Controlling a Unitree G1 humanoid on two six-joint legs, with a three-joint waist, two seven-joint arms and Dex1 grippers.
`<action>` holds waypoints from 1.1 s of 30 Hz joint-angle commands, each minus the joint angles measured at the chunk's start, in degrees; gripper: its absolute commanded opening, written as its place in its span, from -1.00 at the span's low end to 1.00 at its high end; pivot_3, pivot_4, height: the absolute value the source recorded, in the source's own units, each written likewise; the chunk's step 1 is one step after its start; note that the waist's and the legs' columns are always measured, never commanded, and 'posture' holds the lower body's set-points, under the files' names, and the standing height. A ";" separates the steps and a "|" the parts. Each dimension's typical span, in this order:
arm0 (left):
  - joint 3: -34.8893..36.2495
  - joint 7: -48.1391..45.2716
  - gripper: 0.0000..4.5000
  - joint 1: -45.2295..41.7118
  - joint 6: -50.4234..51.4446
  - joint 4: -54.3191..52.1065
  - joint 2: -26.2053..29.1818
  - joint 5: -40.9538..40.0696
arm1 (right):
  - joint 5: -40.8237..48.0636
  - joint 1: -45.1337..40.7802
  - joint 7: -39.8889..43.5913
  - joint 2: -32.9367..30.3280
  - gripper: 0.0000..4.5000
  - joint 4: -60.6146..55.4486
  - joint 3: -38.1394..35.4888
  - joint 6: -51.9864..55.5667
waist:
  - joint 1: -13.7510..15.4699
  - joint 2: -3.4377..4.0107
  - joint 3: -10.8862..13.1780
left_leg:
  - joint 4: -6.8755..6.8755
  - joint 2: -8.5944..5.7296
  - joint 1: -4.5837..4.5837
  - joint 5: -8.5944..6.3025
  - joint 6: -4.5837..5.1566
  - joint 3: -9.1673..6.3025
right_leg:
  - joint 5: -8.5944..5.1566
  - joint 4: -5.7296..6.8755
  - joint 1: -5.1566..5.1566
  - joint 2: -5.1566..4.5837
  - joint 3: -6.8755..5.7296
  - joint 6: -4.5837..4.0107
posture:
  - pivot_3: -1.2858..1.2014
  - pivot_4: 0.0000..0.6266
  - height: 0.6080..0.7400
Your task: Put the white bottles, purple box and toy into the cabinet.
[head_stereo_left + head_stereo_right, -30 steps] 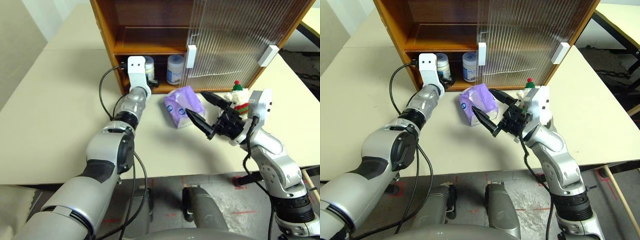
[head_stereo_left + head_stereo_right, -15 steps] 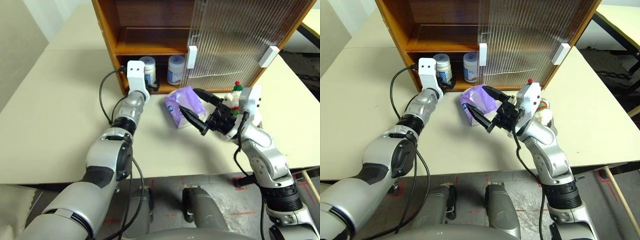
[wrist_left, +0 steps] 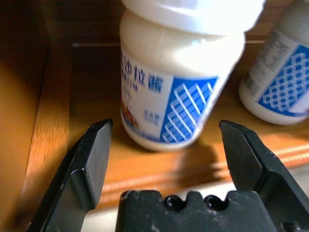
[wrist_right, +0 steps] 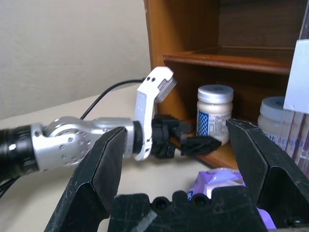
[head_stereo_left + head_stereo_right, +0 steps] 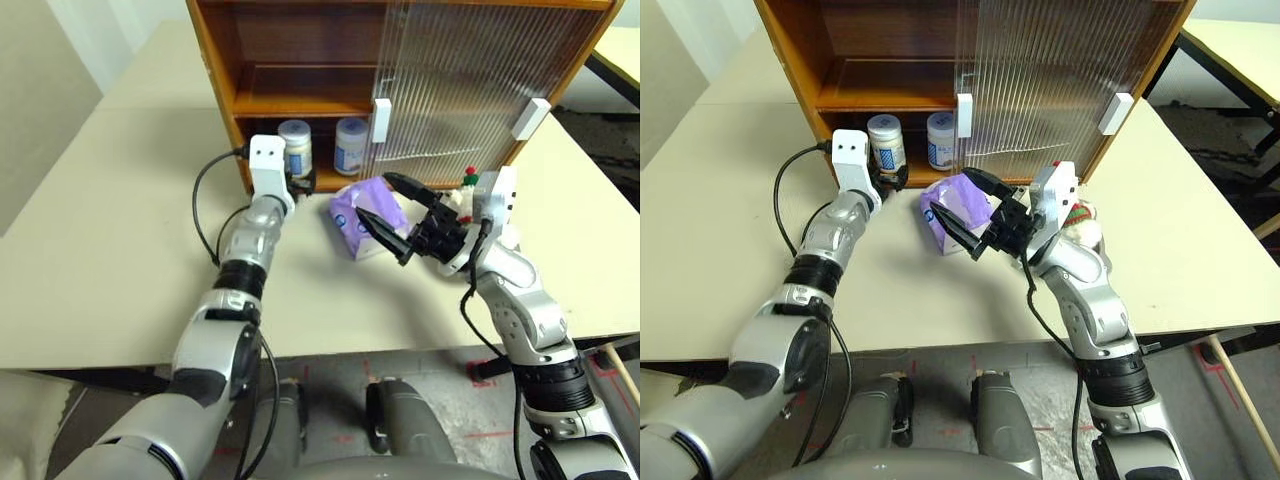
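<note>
Since your right gripper point(image 5: 385, 211) has its fingers spread wide with nothing in them, the purple box point(image 5: 365, 212) is the thing to care about: it sits on the table point(image 5: 120, 250) right at those fingertips, and in the head views the two black fingers already look to frame its near side, one over the top and one along the front. I can't tell if they're touching the wrap yet. The pack runs roughly back toward the cabinet point(image 5: 225, 70) front, so to me you're coming at it across the broad side, not end-on.

Your left gripper point(image 3: 169, 159) is also spread open and empty, parked at the lip of the lower shelf, with one of the white bottles point(image 3: 178, 72) standing just past its fingers. Both bottles are already upright on that shelf.

The toy point(image 5: 468, 190) sits on the table behind your right wrist, just in front of the ribbed sliding door point(image 5: 460, 70). So the right arm is clearly the nearer one for box and toy.
</note>
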 commanded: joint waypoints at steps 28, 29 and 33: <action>-5.61 -22.50 0.99 23.36 45.11 -49.45 8.26 -23.06 | -0.68 -1.54 2.45 0.36 1.00 2.95 -0.02 -2.45 | 0.05 0.46 -1.02 | 0.00 0.02 0.37 0.26 -0.10 -0.05 | -0.15 0.37 0.09 0.07 0.10 -0.29 | 0.04 -0.90 1.00; -5.84 -21.32 0.99 23.10 45.16 -48.31 7.53 -22.42 | -0.74 -1.46 2.42 0.36 1.00 2.92 -0.04 -2.50 | 0.03 0.45 -1.06 | 0.00 0.01 0.37 0.30 -0.10 -0.06 | -0.17 0.39 0.09 0.07 0.09 -0.25 | 0.03 -0.91 1.00; -4.62 -18.23 0.99 21.55 45.30 -44.15 3.54 -23.45 | -1.30 -0.83 2.37 -0.11 1.00 2.63 0.00 -2.73 | -0.07 0.42 -1.33 | 0.00 -0.01 0.38 0.30 -0.10 -0.06 | -0.17 0.39 0.09 0.10 0.12 -0.23 | 0.02 -0.92 1.00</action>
